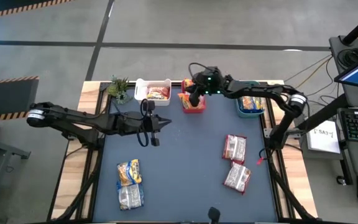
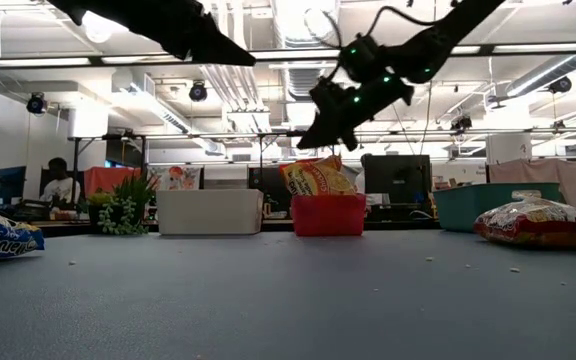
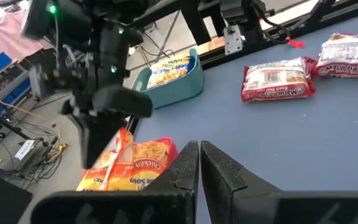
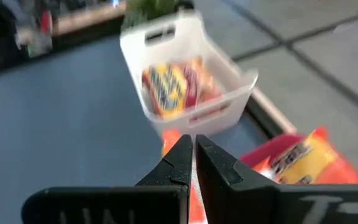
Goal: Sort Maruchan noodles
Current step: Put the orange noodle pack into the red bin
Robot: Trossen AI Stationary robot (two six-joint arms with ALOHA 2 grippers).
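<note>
Four noodle packets [image 1: 234, 148] lie unsorted well away from the pink bin [image 1: 193, 103], above which the right gripper [image 1: 196, 98] hovers clenched and empty, apparently after dropping one in.

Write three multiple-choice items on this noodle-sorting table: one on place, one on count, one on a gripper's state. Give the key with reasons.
1. Where is the right gripper?
A. over the pink bin
B. over the teal bin
C. at the table's near edge

2. How many noodle packets lie loose on the blue table, outside the bins?
A. two
B. four
C. seven

3. How do the left gripper's fingers stand?
A. wide open
B. shut on a packet
C. shut, holding nothing

Key: 1 A, the high view shows it above the pink bin with the orange packets. 2 B, two blue-yellow packets lie on the left and two silvery-red packets on the right. 3 C, the left wrist view shows the fingers pressed together with nothing between them.
</note>
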